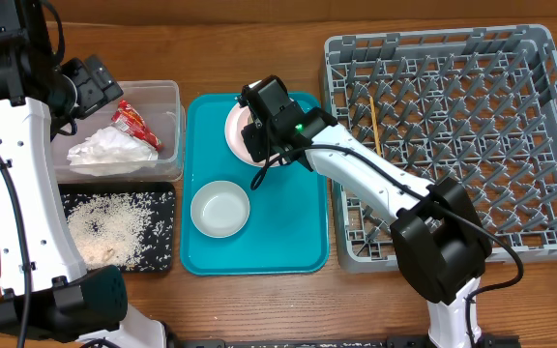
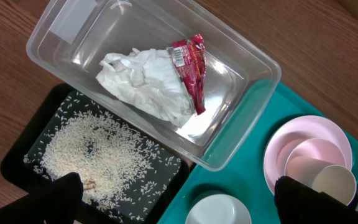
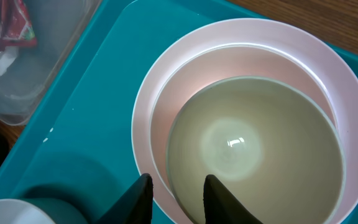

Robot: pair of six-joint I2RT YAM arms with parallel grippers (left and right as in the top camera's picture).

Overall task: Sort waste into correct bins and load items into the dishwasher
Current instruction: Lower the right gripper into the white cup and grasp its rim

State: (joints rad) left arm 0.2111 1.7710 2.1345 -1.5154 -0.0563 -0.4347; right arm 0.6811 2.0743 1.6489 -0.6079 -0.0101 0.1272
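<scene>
At the far end of the teal tray (image 1: 298,232), my right gripper (image 3: 178,200) straddled the rim of a glossy round pale cup (image 3: 247,155), jaws narrow, grip unclear. The cup nested in pink dishes (image 3: 185,68). My left gripper (image 2: 188,198) gaped wide.

Napkin (image 2: 145,84), wrapper (image 2: 191,65) in clear tub (image 2: 129,28), rice (image 2: 92,152) on black tray (image 2: 36,140), cup (image 2: 335,183) on pink plate (image 2: 278,149), chopsticks (image 1: 374,124) in rack (image 1: 540,145)

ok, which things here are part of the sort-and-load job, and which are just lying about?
Job:
- waste: napkin, wrapper, rice
- bins: tub, black tray
- to load: plate, cup, bowl, chopsticks
- rack

Lying about:
- teal tray, only carrying the plate, cup and bowl
- table
</scene>
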